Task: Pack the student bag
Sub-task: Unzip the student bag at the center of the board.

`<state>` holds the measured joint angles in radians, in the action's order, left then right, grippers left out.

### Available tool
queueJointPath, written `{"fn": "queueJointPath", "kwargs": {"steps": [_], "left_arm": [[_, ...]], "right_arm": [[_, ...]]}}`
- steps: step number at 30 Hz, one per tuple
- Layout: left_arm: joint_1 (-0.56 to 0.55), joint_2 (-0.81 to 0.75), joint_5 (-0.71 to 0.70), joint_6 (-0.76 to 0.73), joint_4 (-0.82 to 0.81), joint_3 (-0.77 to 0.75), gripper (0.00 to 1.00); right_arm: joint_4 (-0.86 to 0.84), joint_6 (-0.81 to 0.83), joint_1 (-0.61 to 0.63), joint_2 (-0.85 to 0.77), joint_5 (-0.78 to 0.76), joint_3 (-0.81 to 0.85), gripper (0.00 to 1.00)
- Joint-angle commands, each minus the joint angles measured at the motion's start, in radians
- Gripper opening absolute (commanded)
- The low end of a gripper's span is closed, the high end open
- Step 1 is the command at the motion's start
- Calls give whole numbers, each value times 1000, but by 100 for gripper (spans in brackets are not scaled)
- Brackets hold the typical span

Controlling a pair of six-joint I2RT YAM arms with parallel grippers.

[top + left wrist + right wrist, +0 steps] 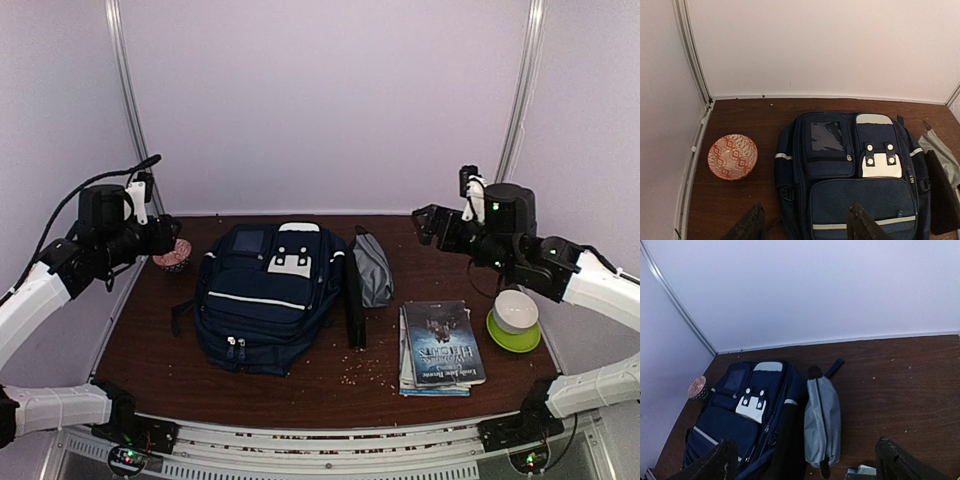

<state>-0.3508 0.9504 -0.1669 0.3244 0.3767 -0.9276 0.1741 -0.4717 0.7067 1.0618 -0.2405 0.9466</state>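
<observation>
Student bag (265,300) lies flat on the brown table (150,345), slightly left of the table's middle, front pockets facing up and its white-patched top toward the back wall.

Left of the bag and raised above the table, the left gripper (163,237) hangs with its jaws spread wide. The left wrist view shows both dark fingers (747,227) standing well apart (one over bare wood by the bag's left edge, the other over its lower front pocket). They hold nothing and touch nothing.

Between that gripper and the bag, by the bag's upper left corner, sits a small red-patterned bowl (172,256), apart from the fabric.

Against the bag's right side lies a long black item (354,305); what it is cannot be made out. Just right of it, beside the bag's upper half, rests a grey pouch (373,268) with a zip along its length.

Further right, level with the bag's lower half, is a stack of books (440,345) with a dark cover on top. Right of the books, a white bowl (515,308) stands on a green plate (505,338).

Up and to the right of the bag, in the air behind the books, the right gripper (430,222) points toward the pouch. Its jaws are also fully apart; the right wrist view shows its two fingers (720,460) at the frame's lower corners, empty and clear of everything.
</observation>
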Motion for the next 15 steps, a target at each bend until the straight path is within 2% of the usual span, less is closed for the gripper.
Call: {"fn": "queueJointPath", "kwargs": {"steps": [1, 4, 6, 9, 15], "left_arm": [[-7, -51, 65, 182, 54, 23, 93], [-28, -81, 83, 246, 70, 77, 92], [-57, -86, 40, 254, 119, 90, 92], [-80, -79, 23, 275, 181, 113, 92], [-112, -73, 62, 336, 185, 183, 92]], "right_arm": [[93, -50, 126, 119, -46, 50, 95], [116, -62, 195, 214, -64, 95, 93], [135, -75, 223, 269, -68, 122, 92], [148, -105, 247, 341, -49, 149, 90], [178, -146, 280, 469, -50, 188, 87]]}}
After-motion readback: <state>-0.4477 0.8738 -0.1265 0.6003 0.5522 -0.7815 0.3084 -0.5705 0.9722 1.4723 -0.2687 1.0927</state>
